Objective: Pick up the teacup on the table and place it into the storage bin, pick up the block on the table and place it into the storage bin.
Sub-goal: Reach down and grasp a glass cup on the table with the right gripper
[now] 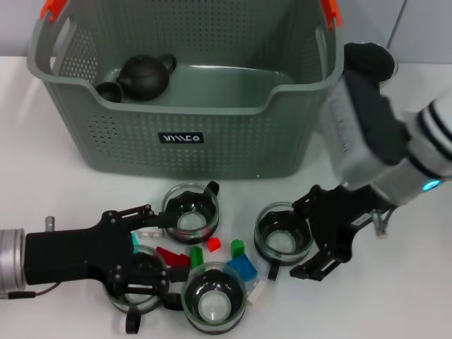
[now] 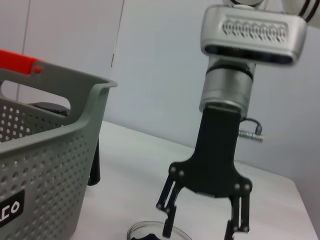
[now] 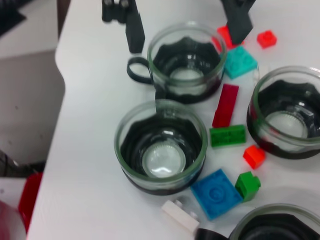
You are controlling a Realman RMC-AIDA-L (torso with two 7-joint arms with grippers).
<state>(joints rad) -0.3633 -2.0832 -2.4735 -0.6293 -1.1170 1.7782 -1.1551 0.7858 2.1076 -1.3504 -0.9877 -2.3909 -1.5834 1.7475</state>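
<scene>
Several glass teacups stand on the table before the grey storage bin (image 1: 176,134). My left gripper (image 1: 162,256) is open, its fingers flanking the front-left teacup (image 1: 138,279), also visible in the right wrist view as teacup (image 3: 185,62) between finger (image 3: 132,30) and finger (image 3: 237,22). My right gripper (image 1: 296,240) is open beside the right teacup (image 1: 282,239); the left wrist view shows this gripper (image 2: 200,230) over a cup rim (image 2: 157,232). Loose blocks lie between the cups: a blue block (image 1: 242,268), a red block (image 1: 171,256) and a green block (image 1: 196,256).
A black teapot (image 1: 145,76) and a small dark cup (image 1: 108,91) sit inside the bin. Other teacups stand at the front (image 1: 214,296) and nearer the bin (image 1: 189,212). Small red (image 1: 214,244), green (image 1: 238,247) and white (image 1: 254,291) blocks lie close by.
</scene>
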